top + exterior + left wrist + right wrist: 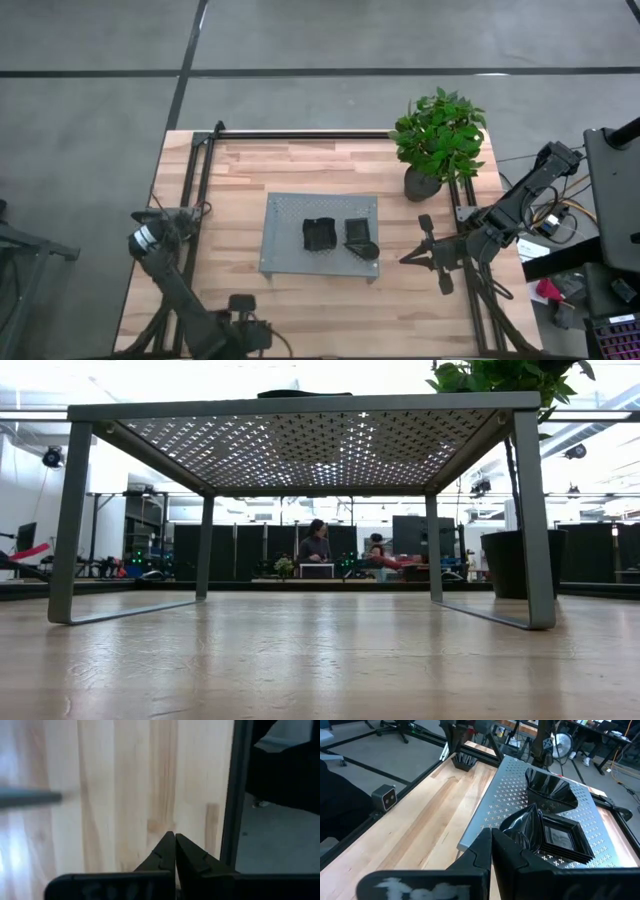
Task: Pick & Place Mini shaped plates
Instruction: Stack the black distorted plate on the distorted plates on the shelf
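Dark glossy mini shaped plates lie on top of the grey perforated tray [285, 215]: a wavy-edged one [319, 233] [552, 790], a stack of square ones [358, 230] [561, 837] and a teardrop one [367, 249] [520, 824] leaning on the stack's near corner. My right gripper [404, 259] [491, 832] hangs shut just right of the tray, pointing at it and touching nothing. My left gripper [243, 304] [175, 836] is shut and points down over bare wood at the table's near edge, left of the tray.
The tray [300, 450] stands on thin legs above the wooden table [230, 180]. A potted green plant [437, 140] stands at the far right. Black frame rails [300, 133] [232, 795] run along the table's edges. People sit in the room beyond.
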You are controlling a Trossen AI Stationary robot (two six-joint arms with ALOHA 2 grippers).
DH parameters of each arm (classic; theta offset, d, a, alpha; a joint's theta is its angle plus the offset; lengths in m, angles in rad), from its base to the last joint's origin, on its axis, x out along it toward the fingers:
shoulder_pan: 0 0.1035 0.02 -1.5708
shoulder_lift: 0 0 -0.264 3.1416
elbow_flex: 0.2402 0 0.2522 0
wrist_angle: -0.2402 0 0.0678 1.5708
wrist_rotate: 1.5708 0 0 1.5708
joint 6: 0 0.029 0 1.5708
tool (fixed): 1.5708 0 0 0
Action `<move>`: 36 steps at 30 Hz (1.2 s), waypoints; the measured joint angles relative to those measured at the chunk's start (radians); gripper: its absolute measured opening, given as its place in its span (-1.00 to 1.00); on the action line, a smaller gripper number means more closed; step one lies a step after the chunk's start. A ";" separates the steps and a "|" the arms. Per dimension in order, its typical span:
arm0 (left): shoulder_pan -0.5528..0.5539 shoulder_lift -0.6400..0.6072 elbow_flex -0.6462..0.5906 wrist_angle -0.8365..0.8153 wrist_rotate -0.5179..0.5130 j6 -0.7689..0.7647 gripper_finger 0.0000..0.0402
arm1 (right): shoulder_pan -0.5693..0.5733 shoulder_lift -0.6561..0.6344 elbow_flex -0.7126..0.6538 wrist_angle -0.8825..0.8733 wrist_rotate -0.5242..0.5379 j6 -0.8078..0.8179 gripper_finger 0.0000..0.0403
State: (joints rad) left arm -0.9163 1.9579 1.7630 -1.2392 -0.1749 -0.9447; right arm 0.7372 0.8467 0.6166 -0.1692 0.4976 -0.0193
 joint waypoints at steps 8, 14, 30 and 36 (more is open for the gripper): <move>-0.119 0.000 -0.131 0.110 0.007 -0.193 -0.60 | 0.000 0.000 0.000 0.000 0.000 0.000 -0.96; -0.176 0.001 -0.165 0.172 0.024 -0.268 -0.19 | 0.000 0.000 0.000 0.000 0.000 0.000 -0.96; -0.246 0.002 -0.300 0.160 0.180 -0.368 -0.13 | 0.000 0.000 0.000 0.000 0.000 0.000 -0.96; -0.245 0.002 -0.325 0.174 0.241 -0.374 -0.22 | 0.000 0.000 0.000 0.000 0.000 0.000 -0.96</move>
State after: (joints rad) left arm -1.1614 1.9594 1.4384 -1.0649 0.0664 -1.3186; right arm 0.7372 0.8467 0.6163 -0.1692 0.4976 -0.0193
